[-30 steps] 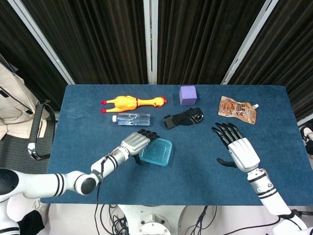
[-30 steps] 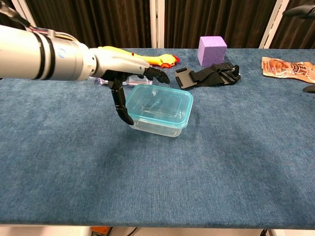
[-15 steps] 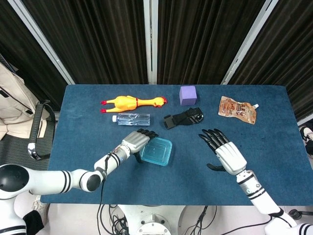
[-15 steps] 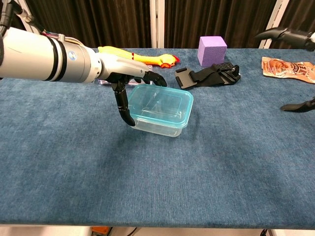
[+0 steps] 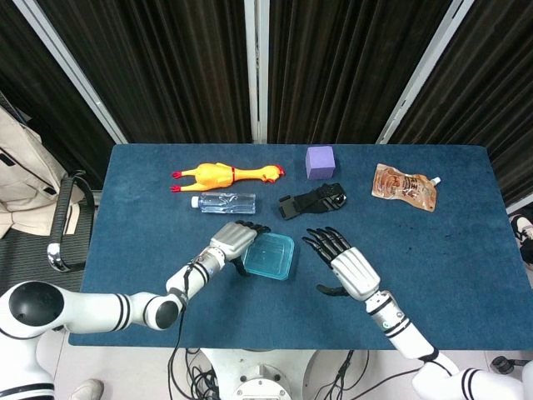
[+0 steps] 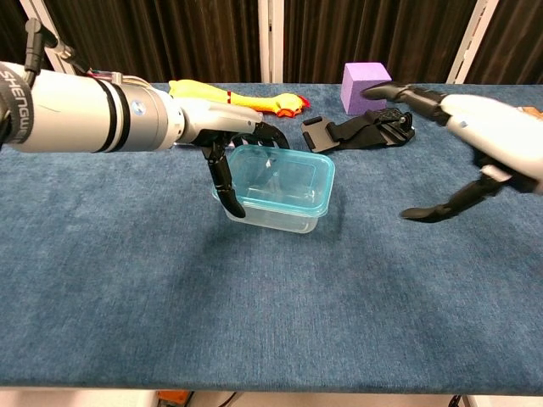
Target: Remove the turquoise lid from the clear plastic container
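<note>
A: Where is the clear plastic container [image 5: 268, 257] sitting?

B: On the blue counter [image 5: 466, 275], toward its near edge, with the turquoise lid [image 6: 282, 179] still seated on top. I take the container as my landmark. Through the lid and walls it looks empty.

A: And the hands?

B: The left hand [image 5: 232, 242] is at the container's left end. In the chest view its dark fingers [image 6: 222, 175] curve down over the near-left corner and others reach along the far rim, so it grips that end of the box. The right hand [image 5: 343, 264] hovers just right of the container, apart from it, holding nothing; its fingers are spread wide with the thumb hanging low.

A: What lies beyond the container?

B: Just behind it to the left, a water bottle [image 5: 223, 202] lies on its side. Behind and to the right lies a black strap with a buckle [image 5: 313, 201]. Farther back, a yellow rubber chicken [image 5: 223, 174] lies behind the bottle, and a purple cube [image 5: 320, 162] stands behind the strap. Far off to the right rests a brown pouch [image 5: 404, 186].
</note>
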Controlling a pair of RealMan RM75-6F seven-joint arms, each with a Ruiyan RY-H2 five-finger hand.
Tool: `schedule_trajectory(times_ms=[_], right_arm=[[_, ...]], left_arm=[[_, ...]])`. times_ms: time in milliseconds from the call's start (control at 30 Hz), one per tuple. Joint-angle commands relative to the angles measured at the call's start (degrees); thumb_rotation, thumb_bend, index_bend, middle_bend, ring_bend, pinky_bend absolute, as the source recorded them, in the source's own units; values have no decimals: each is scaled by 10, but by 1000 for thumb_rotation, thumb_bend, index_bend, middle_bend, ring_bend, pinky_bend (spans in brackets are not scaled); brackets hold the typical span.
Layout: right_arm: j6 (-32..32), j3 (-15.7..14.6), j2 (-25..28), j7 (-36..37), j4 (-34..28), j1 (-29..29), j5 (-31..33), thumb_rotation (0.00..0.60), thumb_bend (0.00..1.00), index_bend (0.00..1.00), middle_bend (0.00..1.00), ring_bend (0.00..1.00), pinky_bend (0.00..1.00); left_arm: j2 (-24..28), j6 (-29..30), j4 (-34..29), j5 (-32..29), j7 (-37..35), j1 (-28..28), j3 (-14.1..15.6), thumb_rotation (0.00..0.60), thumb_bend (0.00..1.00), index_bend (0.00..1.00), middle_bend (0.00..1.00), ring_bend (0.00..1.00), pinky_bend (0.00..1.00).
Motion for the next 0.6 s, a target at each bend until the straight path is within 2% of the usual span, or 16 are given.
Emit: schedule_trajectory(times_ms=[33, 333, 600], right_arm=[[9, 5, -52, 22, 52, 16, -13, 600, 42, 0, 0, 0, 0], [18, 12, -129, 59, 150, 50, -26, 600, 43, 0, 0, 0, 0], [15, 3, -155, 78, 193, 67, -30, 600, 43, 0, 0, 0, 0]], left_arm=[[-1, 3, -2, -5, 3, -2, 1, 600, 20, 183, 242, 123, 171], [-3, 14, -11, -10, 3, -2, -2, 600, 19, 183, 242, 122, 172], [-2, 18, -14, -12, 3, -1, -3, 600, 19, 183, 242, 122, 172]])
